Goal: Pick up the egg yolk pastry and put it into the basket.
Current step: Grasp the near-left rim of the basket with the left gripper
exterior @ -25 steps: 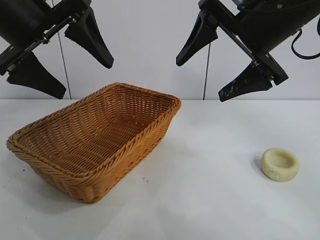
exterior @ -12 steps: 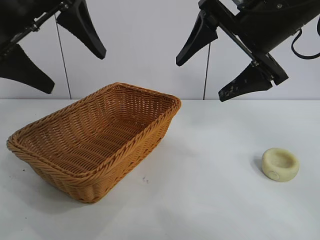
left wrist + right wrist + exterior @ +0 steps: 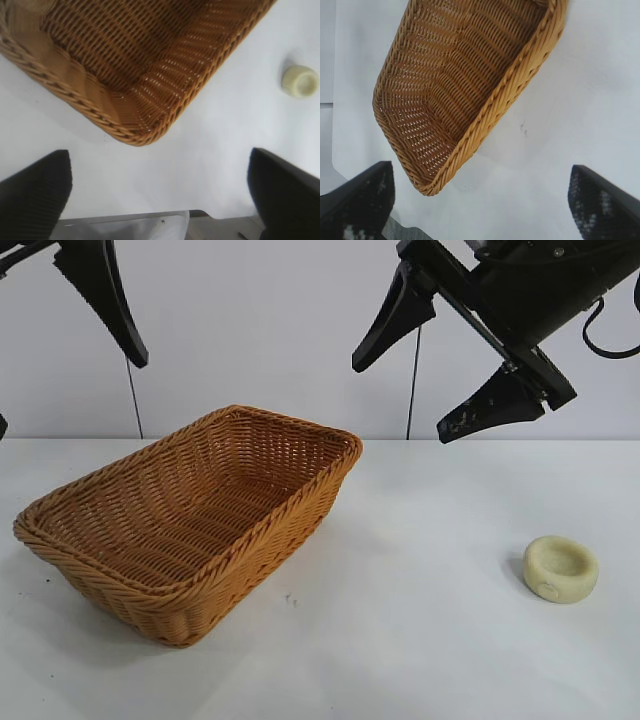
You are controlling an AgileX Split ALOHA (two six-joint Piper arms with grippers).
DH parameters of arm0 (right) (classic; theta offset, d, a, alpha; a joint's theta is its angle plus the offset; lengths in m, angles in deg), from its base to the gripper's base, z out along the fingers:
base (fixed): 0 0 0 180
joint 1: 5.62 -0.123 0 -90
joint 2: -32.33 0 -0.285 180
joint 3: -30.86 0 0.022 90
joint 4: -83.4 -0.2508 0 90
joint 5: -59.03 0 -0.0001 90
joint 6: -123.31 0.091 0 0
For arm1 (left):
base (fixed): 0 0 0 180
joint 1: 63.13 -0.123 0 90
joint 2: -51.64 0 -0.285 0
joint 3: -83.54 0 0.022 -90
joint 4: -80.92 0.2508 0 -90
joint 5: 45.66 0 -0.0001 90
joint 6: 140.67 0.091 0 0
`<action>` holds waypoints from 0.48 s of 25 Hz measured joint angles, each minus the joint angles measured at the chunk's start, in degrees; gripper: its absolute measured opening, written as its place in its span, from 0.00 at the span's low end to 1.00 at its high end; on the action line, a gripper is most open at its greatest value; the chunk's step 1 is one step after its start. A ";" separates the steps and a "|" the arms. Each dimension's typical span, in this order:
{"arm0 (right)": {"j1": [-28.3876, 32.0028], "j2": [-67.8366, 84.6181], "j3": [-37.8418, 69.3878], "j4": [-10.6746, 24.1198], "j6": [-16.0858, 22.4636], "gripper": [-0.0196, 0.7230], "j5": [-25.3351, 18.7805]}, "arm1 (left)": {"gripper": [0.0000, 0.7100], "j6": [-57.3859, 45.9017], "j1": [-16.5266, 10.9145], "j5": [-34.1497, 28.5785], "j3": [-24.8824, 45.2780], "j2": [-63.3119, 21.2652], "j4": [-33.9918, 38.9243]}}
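Note:
The egg yolk pastry [image 3: 560, 568], a small pale yellow puck with a dimpled top, lies alone on the white table at the right; the left wrist view shows the pastry [image 3: 300, 81] beyond the basket's corner. The orange-brown wicker basket [image 3: 300, 502] stands at the left with a tan round thing in its near end, its braided rim [image 3: 135, 137] [image 3: 520, 80] in both wrist views. My left gripper [image 3: 68, 395] hangs high at the upper left, open, partly out of the picture. My right gripper [image 3: 400, 402] hangs high, up and left of the pastry, open and holding nothing.
A white wall stands close behind the table, with thin dark vertical lines [image 3: 412, 380] on it. Bare white tabletop [image 3: 420, 620] lies between the basket and the pastry. A grey table edge [image 3: 125, 225] shows in the left wrist view.
My left gripper has swung up and to the left, partly leaving the exterior view. The right gripper, basket and pastry have not moved.

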 joint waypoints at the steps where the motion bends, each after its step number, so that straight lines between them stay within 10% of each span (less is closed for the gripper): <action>1: 0.00 0.00 0.00 0.00 0.00 0.94 0.00 | 0.96 -3.27 1.04 0.57 0.05 0.00 1.99; 12: 0.00 0.00 0.00 0.00 0.00 0.94 0.00 | 0.96 -31.56 3.17 4.51 0.61 2.14 16.29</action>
